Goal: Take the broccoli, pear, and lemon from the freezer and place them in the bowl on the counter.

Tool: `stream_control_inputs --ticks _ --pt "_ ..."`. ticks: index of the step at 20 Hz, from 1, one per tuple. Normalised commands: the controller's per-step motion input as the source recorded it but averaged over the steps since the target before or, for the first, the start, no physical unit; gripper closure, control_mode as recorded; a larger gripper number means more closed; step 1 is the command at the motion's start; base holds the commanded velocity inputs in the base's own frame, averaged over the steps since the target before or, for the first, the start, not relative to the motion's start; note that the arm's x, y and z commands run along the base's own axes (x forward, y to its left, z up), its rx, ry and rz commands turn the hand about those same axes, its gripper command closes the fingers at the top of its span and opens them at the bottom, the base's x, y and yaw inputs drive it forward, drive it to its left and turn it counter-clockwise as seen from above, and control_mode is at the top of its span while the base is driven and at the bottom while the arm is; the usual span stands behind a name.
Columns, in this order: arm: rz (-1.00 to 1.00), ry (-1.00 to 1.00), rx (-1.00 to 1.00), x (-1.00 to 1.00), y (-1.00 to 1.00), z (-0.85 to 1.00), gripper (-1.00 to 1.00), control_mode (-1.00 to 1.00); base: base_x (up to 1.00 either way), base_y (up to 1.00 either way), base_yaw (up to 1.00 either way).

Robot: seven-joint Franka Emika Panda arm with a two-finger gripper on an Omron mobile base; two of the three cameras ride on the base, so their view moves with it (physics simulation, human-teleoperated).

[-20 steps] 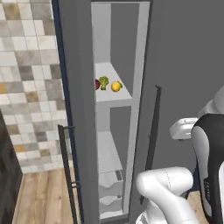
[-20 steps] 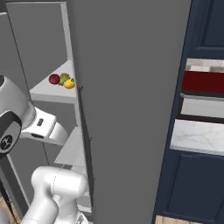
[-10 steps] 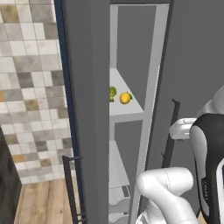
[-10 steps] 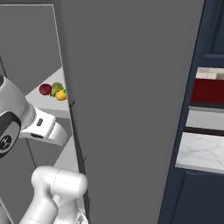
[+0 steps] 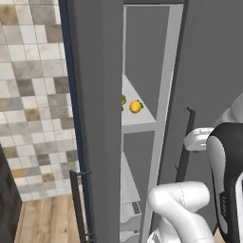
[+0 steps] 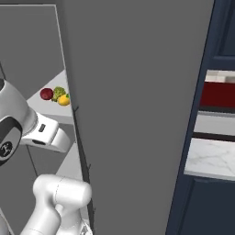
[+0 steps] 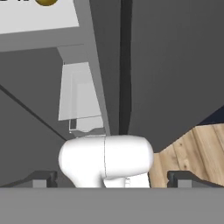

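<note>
The freezer (image 5: 167, 90) stands open, its door (image 6: 137, 114) swung out toward me. On one pale shelf (image 6: 43, 106) lie the dark red pear (image 6: 46, 93), the green broccoli (image 6: 58, 92) and the yellow lemon (image 6: 64, 100) close together. From the left base view the lemon (image 5: 136, 106) shows whole, while the broccoli (image 5: 123, 100) peeks from behind the left door panel. My gripper (image 7: 111, 180) is open and holds nothing; it hangs lower than that shelf, with the lemon (image 7: 46, 2) at the top edge of the hand view. The bowl is out of view.
A long dark handle (image 5: 185, 144) runs down the open door edge beside my arm. Another dark handle (image 5: 79, 204) is on the left panel. Lower freezer drawers (image 7: 78, 98) sit below the shelf. The marble counter (image 6: 211, 158) over navy cabinets lies right, past the door.
Both base views have shifted and closed in on the freezer, so the base has driven. The three foods stay put on the shelf. The gripper stays open.
</note>
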Motion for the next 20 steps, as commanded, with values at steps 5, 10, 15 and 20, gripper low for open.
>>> stream_control_inputs --ticks 5,10,15,20 --pt "0.0 0.0 0.0 0.0 0.0 0.0 -1.0 1.0 0.19 0.59 0.0" --pt "0.0 0.0 0.0 0.0 0.0 0.0 -1.0 1.0 0.36 0.38 0.02" --pt "0.0 0.0 0.0 0.0 0.0 0.0 -1.0 1.0 0.76 0.23 0.01" --pt "0.0 0.0 0.0 0.0 0.0 0.0 -1.0 1.0 0.96 0.05 0.06"
